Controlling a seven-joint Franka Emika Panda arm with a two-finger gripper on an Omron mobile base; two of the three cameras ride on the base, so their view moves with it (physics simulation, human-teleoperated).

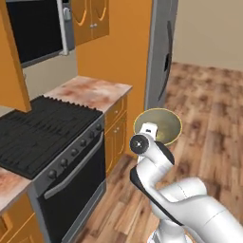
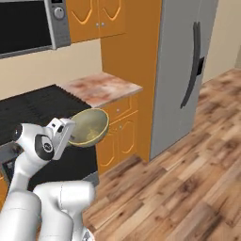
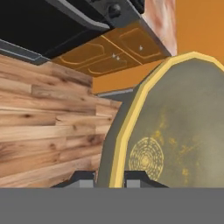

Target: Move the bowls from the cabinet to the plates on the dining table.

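Olive-grey bowl [image 3: 175,131] is clamped by its rim in the gripper [image 3: 110,178], stove [image 1: 42,128] at nine o'clock.

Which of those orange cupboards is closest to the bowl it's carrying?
The low cupboard under the marbled counter, beside the stove. The wall cupboard hangs well above the bowl.

My bowl [image 1: 161,124] hangs over open wood floor [image 1: 209,118], free from one to three o'clock. At nine the black stove [image 1: 52,137] blocks me; the grey fridge [image 1: 160,52] maybe crowds twelve.
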